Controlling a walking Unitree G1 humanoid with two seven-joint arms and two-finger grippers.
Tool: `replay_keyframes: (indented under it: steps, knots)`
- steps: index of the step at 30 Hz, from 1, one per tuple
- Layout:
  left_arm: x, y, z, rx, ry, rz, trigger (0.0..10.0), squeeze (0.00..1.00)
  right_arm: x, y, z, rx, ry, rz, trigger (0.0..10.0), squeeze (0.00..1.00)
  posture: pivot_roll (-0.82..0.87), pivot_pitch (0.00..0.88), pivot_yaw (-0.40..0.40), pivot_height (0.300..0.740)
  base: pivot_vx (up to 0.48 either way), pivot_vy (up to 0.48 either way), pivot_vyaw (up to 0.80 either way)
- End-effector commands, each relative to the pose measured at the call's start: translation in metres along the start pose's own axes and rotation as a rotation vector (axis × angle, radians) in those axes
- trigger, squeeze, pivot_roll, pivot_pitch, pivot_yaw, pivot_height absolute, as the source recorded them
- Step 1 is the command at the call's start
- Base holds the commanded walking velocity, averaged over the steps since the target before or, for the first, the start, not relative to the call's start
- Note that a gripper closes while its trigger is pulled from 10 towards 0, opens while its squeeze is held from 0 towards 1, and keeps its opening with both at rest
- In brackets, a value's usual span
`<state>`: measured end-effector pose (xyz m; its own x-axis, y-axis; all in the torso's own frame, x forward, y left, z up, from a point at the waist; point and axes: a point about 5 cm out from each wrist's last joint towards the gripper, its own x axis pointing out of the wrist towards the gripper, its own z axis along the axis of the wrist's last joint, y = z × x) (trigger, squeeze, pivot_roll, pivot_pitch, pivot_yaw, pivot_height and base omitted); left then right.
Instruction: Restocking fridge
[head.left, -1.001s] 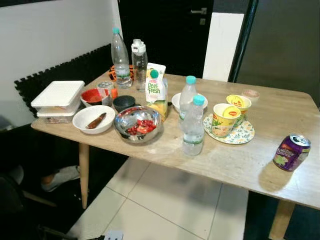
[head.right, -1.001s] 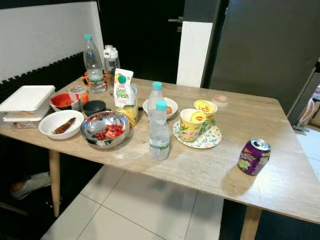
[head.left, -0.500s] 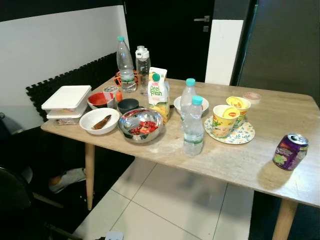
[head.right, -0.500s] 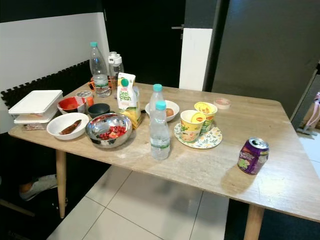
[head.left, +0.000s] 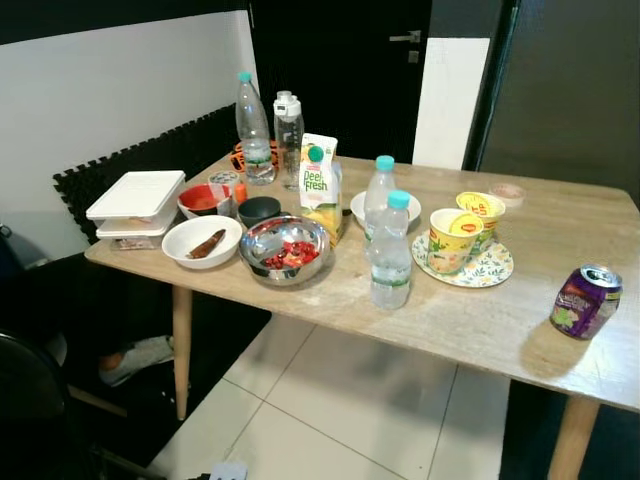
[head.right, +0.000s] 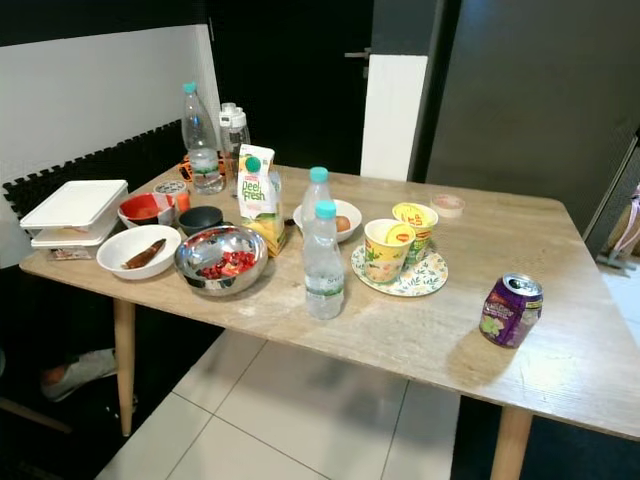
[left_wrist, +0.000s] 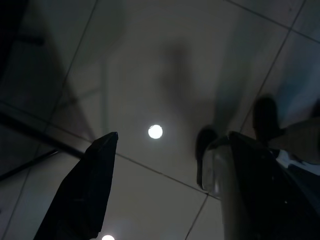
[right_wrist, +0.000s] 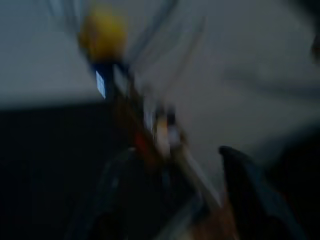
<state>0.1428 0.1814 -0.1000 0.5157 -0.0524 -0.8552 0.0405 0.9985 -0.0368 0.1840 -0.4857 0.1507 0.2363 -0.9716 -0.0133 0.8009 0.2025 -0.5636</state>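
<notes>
Wooden table (head.left: 480, 320) laden with food and drink.
Nearest stands a clear water bottle (head.left: 390, 252) with a teal cap, then a steel bowl (head.left: 285, 248) of red pieces and a purple can (head.left: 584, 301) at the right edge; farther back a juice carton (head.left: 319, 186). The left gripper (left_wrist: 160, 165) hangs over floor tiles, fingers apart; the right gripper (right_wrist: 175, 175) is too blurred to tell.
</notes>
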Motion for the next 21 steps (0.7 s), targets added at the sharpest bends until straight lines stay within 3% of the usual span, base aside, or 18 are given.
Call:
replay_keyframes:
  steps: [1, 2, 3, 5, 8, 9, 10, 12, 15, 16, 17, 18, 21]
  knots:
    - [-0.001, 0.001, -0.003, 0.004, 0.015, 0.001, 10.0, 0.0, -0.003, 0.011, 0.021, 0.025, -0.098, 0.049, 10.0, 1.0, -0.1, 0.0, -0.002, 0.734, 0.0, 0.0, 0.0]
    - [-0.001, 0.0, -0.003, 0.003, 0.015, 0.0, 10.0, 0.0, -0.004, 0.016, 0.044, 0.067, -0.18, 0.076, 10.0, 1.0, -0.1, 0.0, -0.002, 0.734, 0.0, 0.0, 0.0]
    - [-0.001, 0.0, -0.003, 0.003, 0.015, 0.0, 10.0, 0.0, -0.004, 0.016, 0.044, 0.067, -0.18, 0.076, 10.0, 1.0, -0.1, 0.0, -0.002, 0.734, 0.0, 0.0, 0.0]
    - [-0.001, 0.0, -0.004, 0.001, 0.015, -0.001, 10.0, 0.0, -0.008, 0.022, 0.077, 0.139, -0.288, 0.113, 10.0, 1.0, -0.1, 0.0, -0.002, 0.734, 0.0, 0.0, 0.0]
    - [-0.001, -0.001, -0.005, 0.004, 0.018, -0.003, 10.0, 0.0, -0.031, 0.047, 0.137, 0.317, -0.483, 0.331, 10.0, 1.0, -0.09, 0.0, 0.003, 0.734, 0.0, 0.0, 0.0]
    - [-0.001, -0.001, -0.005, 0.004, 0.018, -0.003, 10.0, 0.0, -0.031, 0.047, 0.137, 0.317, -0.483, 0.331, 10.0, 1.0, -0.09, 0.0, 0.003, 0.734, 0.0, 0.0, 0.0]
    - [-0.001, -0.001, -0.005, 0.005, 0.019, -0.003, 10.0, 0.0, -0.042, 0.057, 0.153, 0.357, -0.547, 0.433, 10.0, 1.0, -0.09, 0.0, 0.003, 0.734, 0.0, 0.0, 0.0]
    - [-0.001, -0.001, -0.005, 0.005, 0.019, -0.003, 10.0, 0.0, -0.042, 0.057, 0.153, 0.357, -0.547, 0.433, 10.0, 1.0, -0.09, 0.0, 0.003, 0.734, 0.0, 0.0, 0.0]
    - [-0.001, 0.0, -0.005, 0.007, 0.019, -0.001, 10.0, 0.0, -0.086, 0.09, 0.199, 0.523, -0.692, 0.738, 10.0, 1.0, -0.09, 0.0, 0.003, 0.734, 0.0, 0.0, 0.0]
    - [-0.001, 0.0, -0.005, 0.007, 0.019, -0.001, 10.0, 0.0, -0.086, 0.09, 0.199, 0.523, -0.692, 0.738, 10.0, 1.0, -0.09, 0.0, 0.003, 0.734, 0.0, 0.0, 0.0]
    - [-0.001, 0.0, -0.005, 0.007, 0.018, -0.001, 10.0, 0.0, -0.105, 0.1, 0.215, 0.609, -0.73, 0.853, 10.0, 1.0, -0.09, 0.0, 0.003, 0.734, 0.0, 0.0, 0.0]
    - [-0.001, 0.0, -0.005, 0.007, 0.018, -0.001, 10.0, 0.0, -0.105, 0.1, 0.215, 0.609, -0.73, 0.853, 10.0, 1.0, -0.09, 0.0, 0.003, 0.734, 0.0, 0.0, 0.0]
    - [-0.001, -0.001, -0.005, 0.007, 0.018, -0.003, 10.0, 0.0, -0.17, 0.124, 0.252, 0.786, -0.855, 1.289, 10.0, 1.0, -0.09, 0.006, 0.004, 0.734, 0.0, 0.0, 0.0]
